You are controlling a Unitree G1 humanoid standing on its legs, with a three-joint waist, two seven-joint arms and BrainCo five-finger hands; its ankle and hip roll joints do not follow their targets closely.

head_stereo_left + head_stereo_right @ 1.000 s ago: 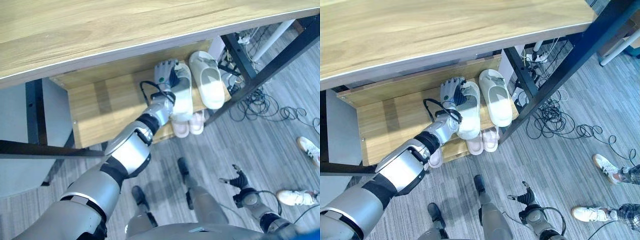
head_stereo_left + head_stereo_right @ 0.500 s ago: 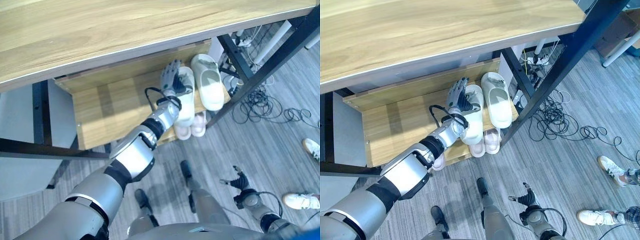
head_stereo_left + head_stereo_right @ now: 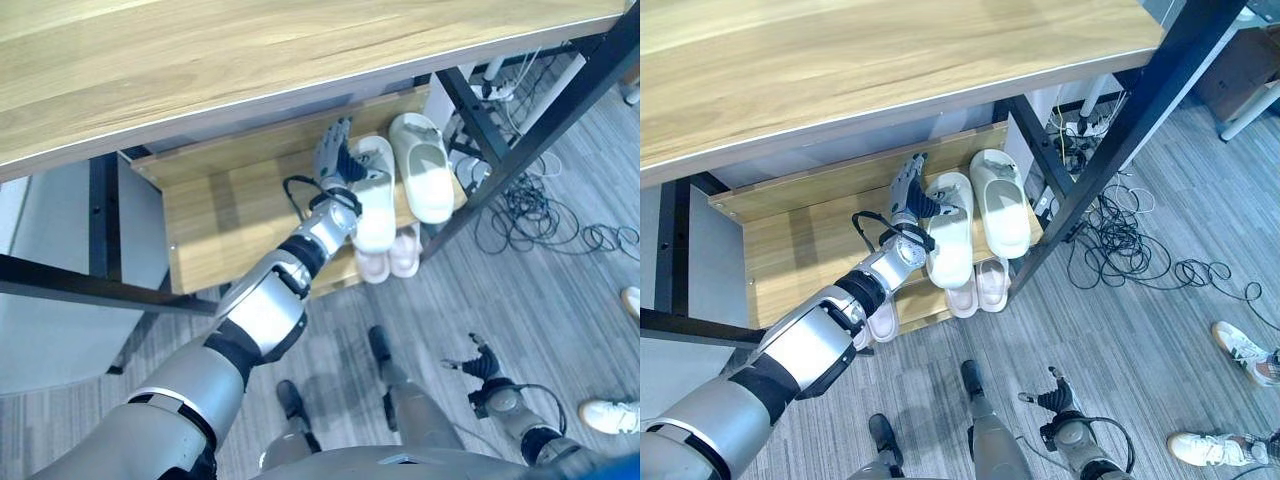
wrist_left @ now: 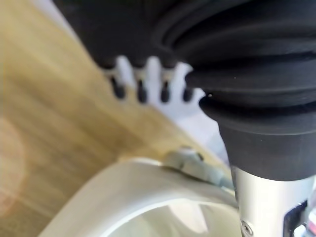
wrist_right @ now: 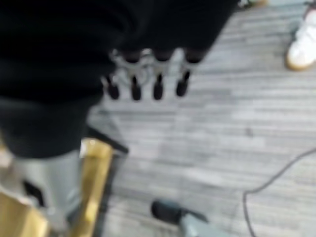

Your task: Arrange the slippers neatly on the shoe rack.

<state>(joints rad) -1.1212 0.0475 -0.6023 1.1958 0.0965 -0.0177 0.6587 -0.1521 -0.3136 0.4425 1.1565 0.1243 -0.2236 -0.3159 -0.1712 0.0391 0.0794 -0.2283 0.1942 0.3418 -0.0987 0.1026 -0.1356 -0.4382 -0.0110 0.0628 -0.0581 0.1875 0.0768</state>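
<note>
Here the left hand (image 3: 908, 190), fingers straight and grasping nothing, rests beside the nearer cream slipper (image 3: 951, 240) at frame centre on the shoe rack (image 3: 800, 255); its mate (image 3: 1002, 200) lies just right. A sideways brush could skew the pair. The right hand (image 3: 1052, 397) hangs relaxed, lower right.
</note>
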